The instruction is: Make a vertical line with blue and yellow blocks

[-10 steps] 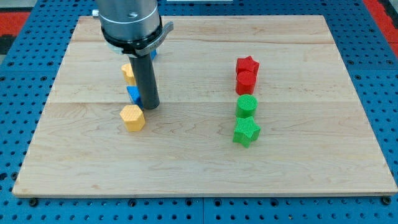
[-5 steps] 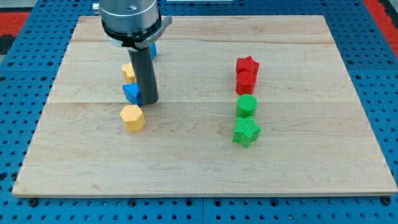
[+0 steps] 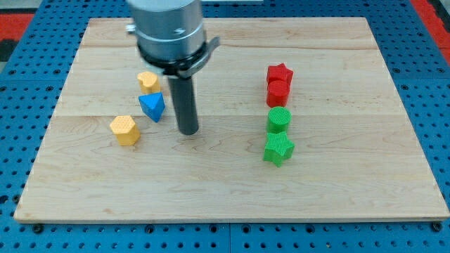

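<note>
My tip (image 3: 188, 131) rests on the wooden board (image 3: 337, 190), just right of and slightly below a blue triangular block (image 3: 152, 107). A yellow block (image 3: 148, 80) sits just above the blue one, near touching. A yellow hexagonal block (image 3: 125, 130) lies to the lower left of the blue block, apart from it. The rod's wide grey body (image 3: 169, 31) covers the board's upper middle; a second blue block seen earlier is hidden behind it.
On the view's right, a column of blocks: a red star (image 3: 280, 73), a red cylinder (image 3: 278, 91), a green cylinder (image 3: 279, 119) and a green star (image 3: 278, 149). The board sits on a blue pegboard (image 3: 21, 105).
My tip moved right and slightly down. The yellow hexagonal block shifted left, out of line. The blue triangular block is now fully uncovered; the upper blue block is hidden.
</note>
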`<state>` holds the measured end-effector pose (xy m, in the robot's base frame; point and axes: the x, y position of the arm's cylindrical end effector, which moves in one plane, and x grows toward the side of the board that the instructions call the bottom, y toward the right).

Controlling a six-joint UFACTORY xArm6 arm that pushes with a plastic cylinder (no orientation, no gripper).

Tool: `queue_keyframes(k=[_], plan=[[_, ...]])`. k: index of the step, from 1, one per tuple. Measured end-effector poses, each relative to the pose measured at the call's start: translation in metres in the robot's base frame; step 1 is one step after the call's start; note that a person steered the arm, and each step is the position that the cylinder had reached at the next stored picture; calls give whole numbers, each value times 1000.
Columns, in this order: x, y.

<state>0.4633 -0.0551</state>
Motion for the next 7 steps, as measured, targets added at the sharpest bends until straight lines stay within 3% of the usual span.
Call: queue_keyframes(k=[2,4,5,6,7], plan=[[-33,-34],[-38,-67],[-39,-31],[-74,-15],[-86,-21]])
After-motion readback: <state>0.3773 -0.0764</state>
